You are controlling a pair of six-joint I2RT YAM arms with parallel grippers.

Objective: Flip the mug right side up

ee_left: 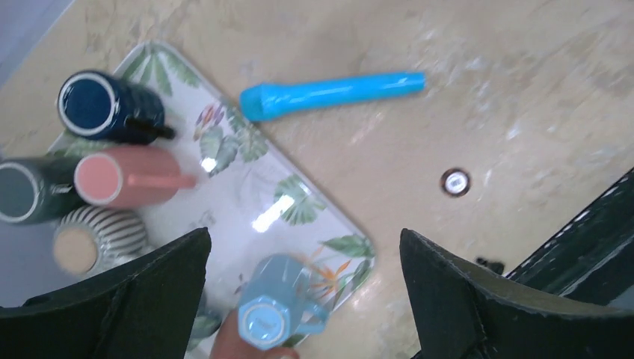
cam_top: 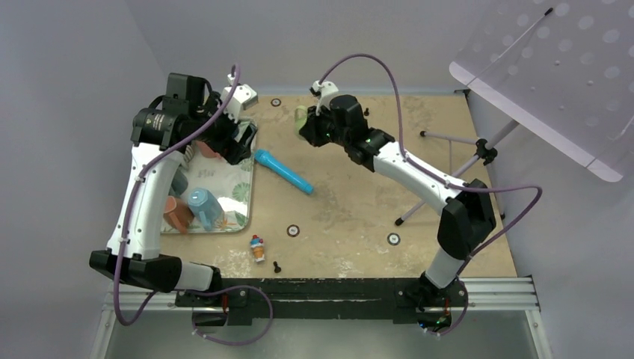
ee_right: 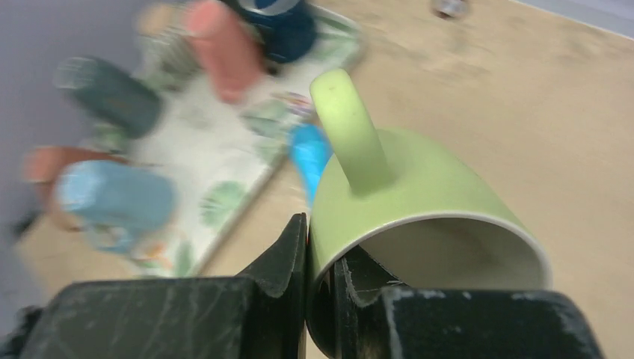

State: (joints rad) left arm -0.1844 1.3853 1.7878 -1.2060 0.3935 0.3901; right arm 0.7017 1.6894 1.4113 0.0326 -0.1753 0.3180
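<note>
At the far part of the counter [cam_top: 359, 202] we have the green mug [ee_right: 419, 202] tipped sideways, handle up. It looks glazed, rigid, slippery and breakable. Our right gripper [ee_right: 321, 247] pinches its rim wall, one finger inside, while the left gripper [ee_left: 304, 235] gapes empty above the tray [ee_left: 243, 202].

White arm links [cam_top: 146, 202], black joints [cam_top: 467, 217], purple cables [cam_top: 364, 55].

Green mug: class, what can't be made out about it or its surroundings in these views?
Right wrist: green mug base out of sight; near rim hidden by right gripper; tray mugs blurred.
Top external: mug mostly hidden behind that gripper.
Left wrist: dark grey mug cut off by left edge.
</note>
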